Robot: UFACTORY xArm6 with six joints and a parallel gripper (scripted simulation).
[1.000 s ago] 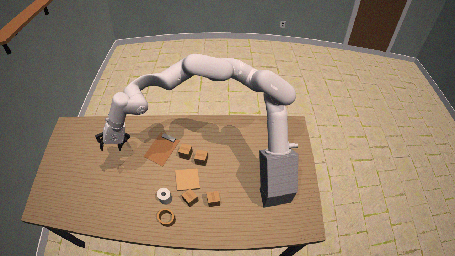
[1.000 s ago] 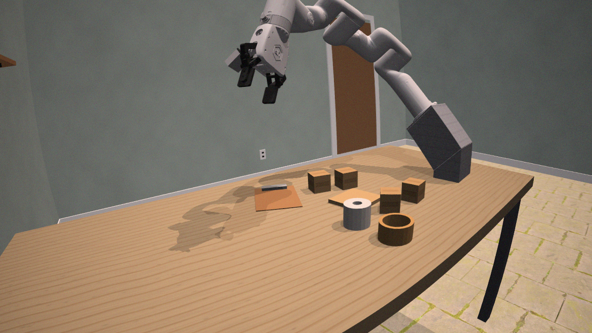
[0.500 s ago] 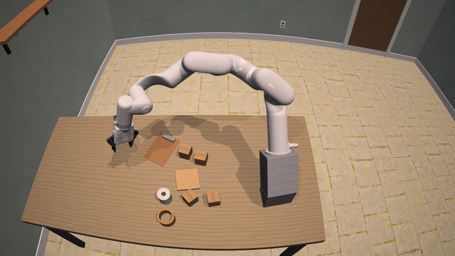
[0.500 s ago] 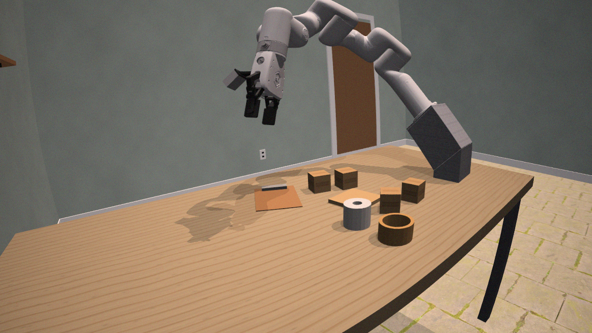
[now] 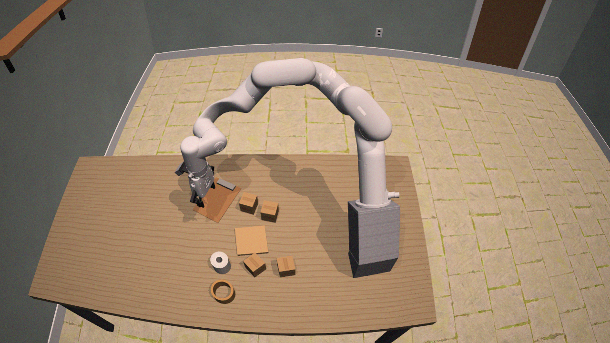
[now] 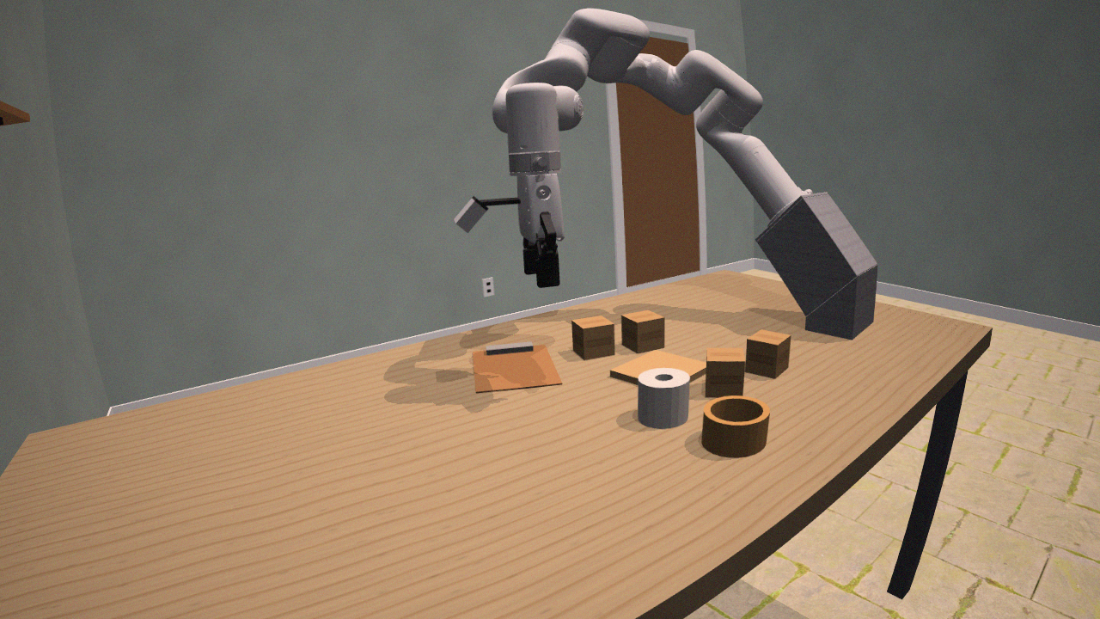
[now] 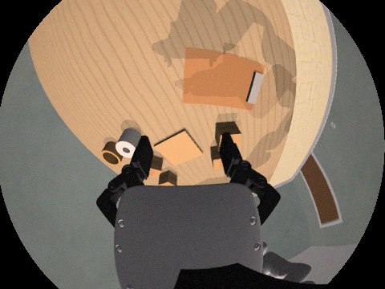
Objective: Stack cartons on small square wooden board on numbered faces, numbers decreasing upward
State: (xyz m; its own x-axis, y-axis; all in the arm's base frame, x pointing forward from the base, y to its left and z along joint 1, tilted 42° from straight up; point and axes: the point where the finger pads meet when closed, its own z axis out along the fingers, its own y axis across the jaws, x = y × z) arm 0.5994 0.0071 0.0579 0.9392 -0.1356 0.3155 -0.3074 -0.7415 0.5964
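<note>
Four identical brown cartons stand on the table. Two sit side by side at the back (image 5: 248, 202) (image 5: 269, 210), and two sit at the front (image 5: 254, 264) (image 5: 285, 265). The small square light wooden board (image 5: 251, 239) lies flat between the two pairs, with nothing on it. In the exterior view the board (image 6: 658, 364) lies between the back cartons (image 6: 593, 337) (image 6: 643, 331) and the front cartons (image 6: 725, 371) (image 6: 768, 353). My gripper (image 5: 197, 201) (image 6: 542, 272) is open and empty. It points down, high above the table, to the left of the cartons. The wrist view shows the spread fingers.
A darker orange flat sheet (image 5: 217, 200) with a grey bar (image 5: 226, 184) on its far edge lies below the gripper. A white-topped grey roll (image 5: 219, 261) and a brown ring (image 5: 222, 290) stand left of the front cartons. The arm's grey base block (image 5: 374, 237) stands at the right.
</note>
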